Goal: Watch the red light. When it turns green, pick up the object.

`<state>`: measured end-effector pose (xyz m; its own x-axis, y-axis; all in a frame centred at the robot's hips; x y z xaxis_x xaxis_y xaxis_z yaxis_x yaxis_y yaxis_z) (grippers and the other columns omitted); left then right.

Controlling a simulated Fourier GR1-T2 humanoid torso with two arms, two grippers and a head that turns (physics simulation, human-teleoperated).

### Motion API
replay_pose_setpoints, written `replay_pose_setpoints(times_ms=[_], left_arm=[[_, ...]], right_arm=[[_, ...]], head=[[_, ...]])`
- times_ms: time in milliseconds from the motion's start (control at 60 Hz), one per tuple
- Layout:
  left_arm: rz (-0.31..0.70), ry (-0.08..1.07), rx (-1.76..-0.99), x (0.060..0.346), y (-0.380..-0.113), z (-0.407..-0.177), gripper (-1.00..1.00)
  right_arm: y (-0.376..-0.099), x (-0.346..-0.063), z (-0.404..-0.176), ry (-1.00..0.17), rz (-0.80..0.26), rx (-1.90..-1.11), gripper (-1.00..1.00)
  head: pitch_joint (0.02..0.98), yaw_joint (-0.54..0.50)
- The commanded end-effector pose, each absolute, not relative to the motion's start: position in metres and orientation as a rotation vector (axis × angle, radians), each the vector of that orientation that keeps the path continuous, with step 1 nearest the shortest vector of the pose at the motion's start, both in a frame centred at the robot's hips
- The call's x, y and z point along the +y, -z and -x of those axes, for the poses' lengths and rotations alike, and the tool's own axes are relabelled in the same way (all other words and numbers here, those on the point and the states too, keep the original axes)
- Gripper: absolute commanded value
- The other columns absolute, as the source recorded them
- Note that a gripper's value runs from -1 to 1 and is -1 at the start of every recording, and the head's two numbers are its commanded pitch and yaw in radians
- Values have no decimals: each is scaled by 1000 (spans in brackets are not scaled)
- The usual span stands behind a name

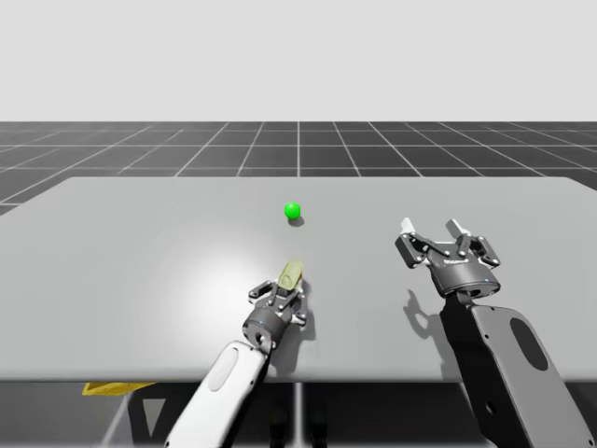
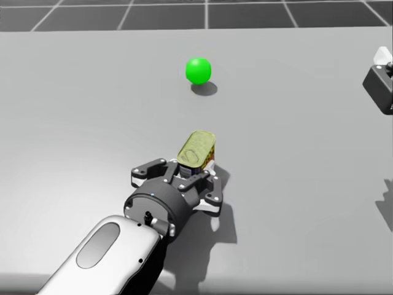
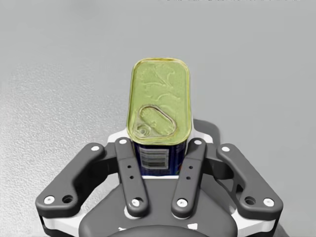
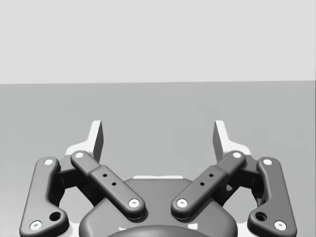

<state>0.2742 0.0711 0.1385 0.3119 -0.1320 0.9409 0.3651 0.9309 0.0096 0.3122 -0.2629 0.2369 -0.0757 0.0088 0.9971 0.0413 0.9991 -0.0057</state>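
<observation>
Rectangular blue can (image 3: 158, 106), its yellow-green pull-tab lid sealed, clamped between the 2 fingers of the left end effector (image 3: 158, 165) near the front of the counter (image 1: 140, 243), short of the green light (image 2: 198, 70). The left arm reaches forward, low. The right end effector (image 4: 158, 136), fingers spread wide, holds nothing, well apart to the right.

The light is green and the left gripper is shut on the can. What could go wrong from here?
1. My left gripper holds the gold-lidded can only at its near end; most of it sticks out ahead of the fingers, so it may tilt or slip during the lift.
2. The green light lies beyond the can; a lift drifting forward might knock it.
</observation>
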Motion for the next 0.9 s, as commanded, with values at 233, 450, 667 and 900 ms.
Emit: replay_pose_setpoints(times_ms=[233,450,667,900], left_arm=[[239,364,-1178,73,-126,-271,1000],[230,365,-1185,74,-125,-272,1000],[236,356,-1204,75,-133,-273,1000],[219,387,-1296,79,-184,-276,1000]], right_arm=[[-236,-263,-312,25,49,-1650,-1000],[-235,-263,-313,24,53,-1651,-1000],[-233,-263,-314,22,58,-1648,-1000],[-233,-264,-315,24,63,-1645,-1000]], head=[[572,44],[448,51],[423,50],[419,46]])
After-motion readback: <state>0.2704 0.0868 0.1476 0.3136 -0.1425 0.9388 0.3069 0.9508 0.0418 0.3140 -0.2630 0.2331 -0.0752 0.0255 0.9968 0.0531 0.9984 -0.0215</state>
